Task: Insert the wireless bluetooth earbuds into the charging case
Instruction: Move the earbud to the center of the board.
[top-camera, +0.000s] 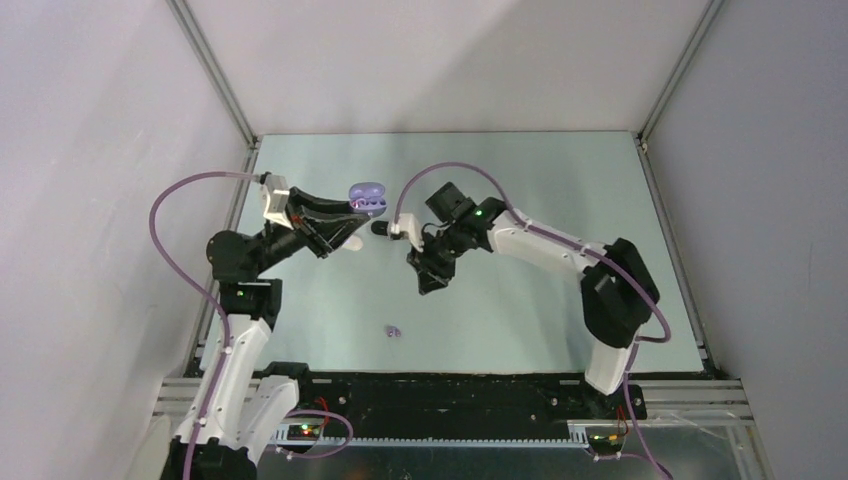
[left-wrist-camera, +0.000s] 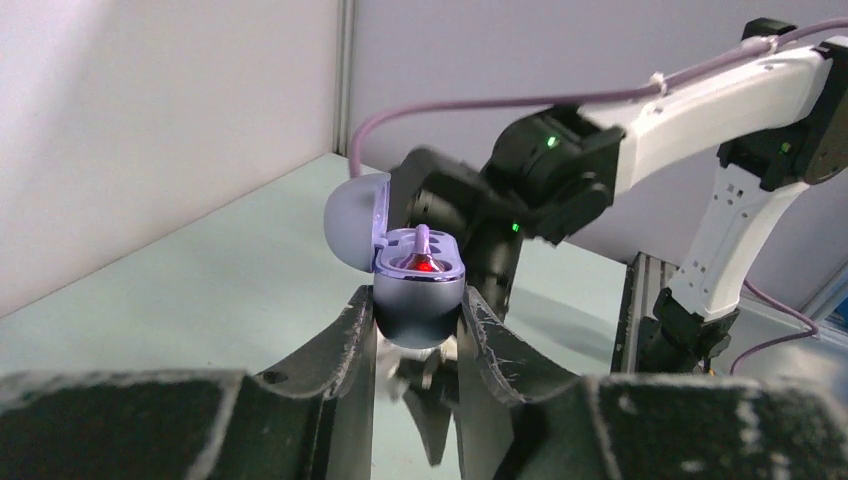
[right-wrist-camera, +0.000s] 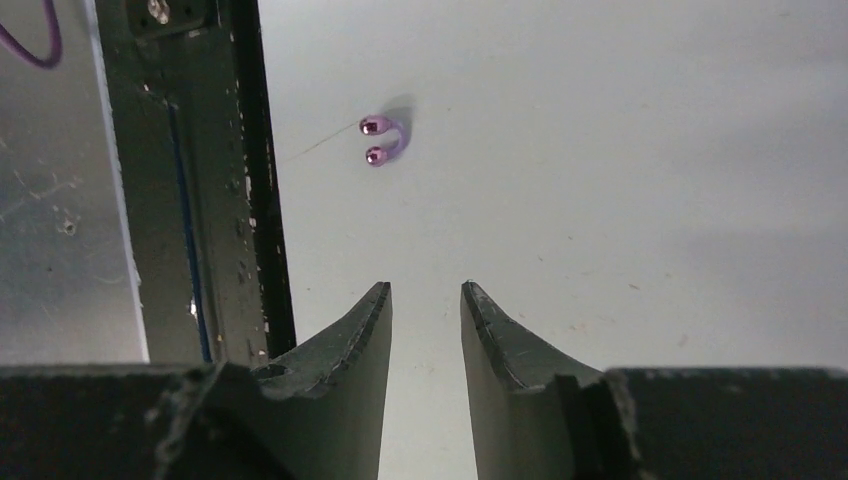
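Pale table (top-camera: 520, 180) holds lavender earbud (top-camera: 393, 330); left gripper (left-wrist-camera: 417, 308) grasps charging case (top-camera: 367, 194), right gripper (right-wrist-camera: 425, 300) released.

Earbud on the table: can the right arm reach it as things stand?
Probably yes. The right pincer is open and empty, the lavender earbud lies in the open on the table, and nothing stands between them.

One case (left-wrist-camera: 418, 300), two lavender earbuds (right-wrist-camera: 383, 140)

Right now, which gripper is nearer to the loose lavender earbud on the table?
Right. The right gripper hangs open above the table with the earbud ahead of its fingers; the left gripper is farther back, shut on the open charging case.
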